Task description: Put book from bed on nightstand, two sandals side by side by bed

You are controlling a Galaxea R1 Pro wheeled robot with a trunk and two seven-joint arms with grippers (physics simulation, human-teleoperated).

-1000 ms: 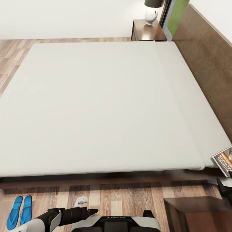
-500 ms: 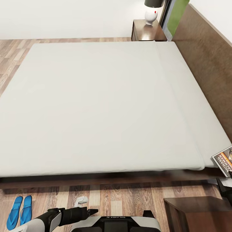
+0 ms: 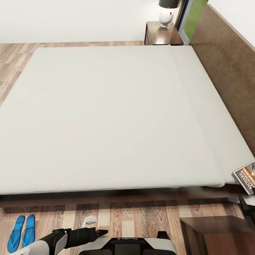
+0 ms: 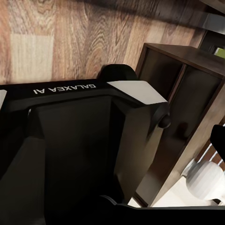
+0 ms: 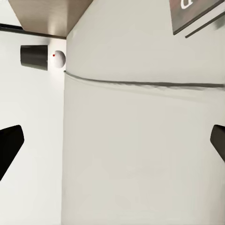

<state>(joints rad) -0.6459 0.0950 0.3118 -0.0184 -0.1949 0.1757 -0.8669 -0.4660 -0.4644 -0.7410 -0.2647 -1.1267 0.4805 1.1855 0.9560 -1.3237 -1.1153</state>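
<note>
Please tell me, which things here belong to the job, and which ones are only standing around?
For the job: book, bed, two sandals, near nightstand, far nightstand.

Only standing around: lamp, small white object on the floor.

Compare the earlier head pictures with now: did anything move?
No visible change. The book still lies at the bed's near corner by the headboard, the two sandals stay side by side on the floor, and the left tool holds its place.
</note>
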